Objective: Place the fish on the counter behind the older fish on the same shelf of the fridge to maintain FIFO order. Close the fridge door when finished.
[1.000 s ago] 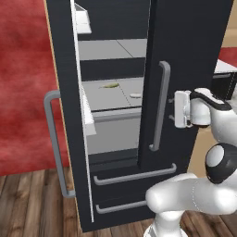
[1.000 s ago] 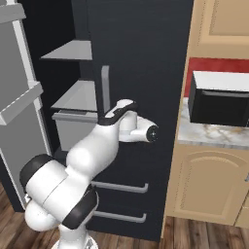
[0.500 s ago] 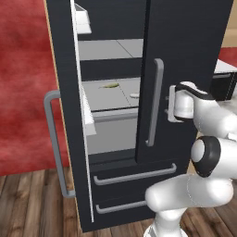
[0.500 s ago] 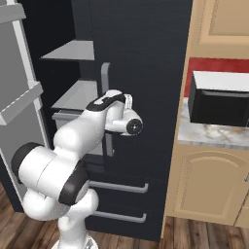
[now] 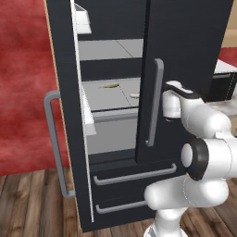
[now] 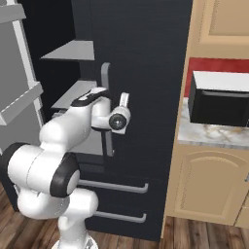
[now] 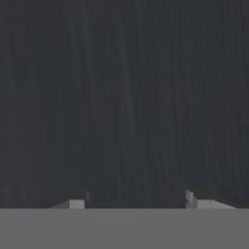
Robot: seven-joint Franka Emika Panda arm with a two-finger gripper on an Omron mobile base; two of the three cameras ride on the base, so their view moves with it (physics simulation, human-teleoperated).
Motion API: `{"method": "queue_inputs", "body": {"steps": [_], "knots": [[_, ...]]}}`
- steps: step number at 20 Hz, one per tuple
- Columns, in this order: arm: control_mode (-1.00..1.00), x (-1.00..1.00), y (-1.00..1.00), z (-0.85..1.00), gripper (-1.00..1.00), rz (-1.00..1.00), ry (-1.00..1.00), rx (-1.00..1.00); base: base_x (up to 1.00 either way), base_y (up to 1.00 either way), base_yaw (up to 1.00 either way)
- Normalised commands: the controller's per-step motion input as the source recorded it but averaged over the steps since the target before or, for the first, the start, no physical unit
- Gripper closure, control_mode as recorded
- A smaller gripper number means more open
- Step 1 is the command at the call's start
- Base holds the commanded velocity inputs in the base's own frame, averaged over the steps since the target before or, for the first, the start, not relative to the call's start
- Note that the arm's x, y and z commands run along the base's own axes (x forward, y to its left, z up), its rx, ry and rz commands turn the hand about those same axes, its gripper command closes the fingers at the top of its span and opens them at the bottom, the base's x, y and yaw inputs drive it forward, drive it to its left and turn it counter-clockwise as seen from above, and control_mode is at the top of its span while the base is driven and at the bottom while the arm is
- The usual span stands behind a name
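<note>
The fridge (image 5: 185,41) has its left door (image 5: 65,120) swung open and its right door shut. On the shelf (image 5: 104,101) lies the fish (image 5: 110,85), slender and olive, far back. The older fish (image 5: 134,96), pale and oval, lies nearer the front, to its right. My gripper (image 5: 163,105) is up against the outside of the right door, just right of that door's grey handle (image 5: 155,102). In the hand view the gripper (image 7: 138,202) faces the dark door panel, open, with nothing between its fingertips (image 7: 78,202). The counter (image 6: 209,133) runs right of the fridge.
A black microwave (image 6: 221,99) stands on the counter under tan wall cabinets (image 6: 221,24). The open door's bar handle (image 5: 53,139) sticks out at the left. A grey drawer (image 5: 111,136) sits under the shelf, with two bottom drawers (image 5: 134,176) below. The floor is wood.
The arm has swung left, bringing the hand from well right of the door handle to right beside it. The jaws have narrowed. Both fish lie as before.
</note>
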Motion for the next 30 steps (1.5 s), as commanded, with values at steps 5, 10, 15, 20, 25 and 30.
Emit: {"method": "queue_inputs", "body": {"steps": [5, 10, 15, 20, 25, 30], "knots": [[-1.0, -0.67, -0.22, 0.45, -1.0, -0.01, 0.04, 0.0, 0.0, 0.0, 0.0], [-1.0, -0.99, -0.06, 0.52, -1.0, 0.0, 0.0, 0.0, 0.0, 0.0, 0.0], [-1.0, -0.9, 0.0, 0.48, -1.0, 0.0, 0.02, -0.03, 0.0, 0.0, 0.0], [-1.0, -0.36, 0.0, 0.16, -1.0, 0.0, 0.08, -0.07, 0.0, 0.0, 0.0], [-1.0, -0.32, 0.01, -0.22, -1.0, 0.0, 0.01, -0.07, 0.0, 0.0, 0.0], [-1.0, -1.0, 0.18, 0.23, -1.0, 0.0, 0.0, -0.1, 0.0, 0.0, 0.0]]}}
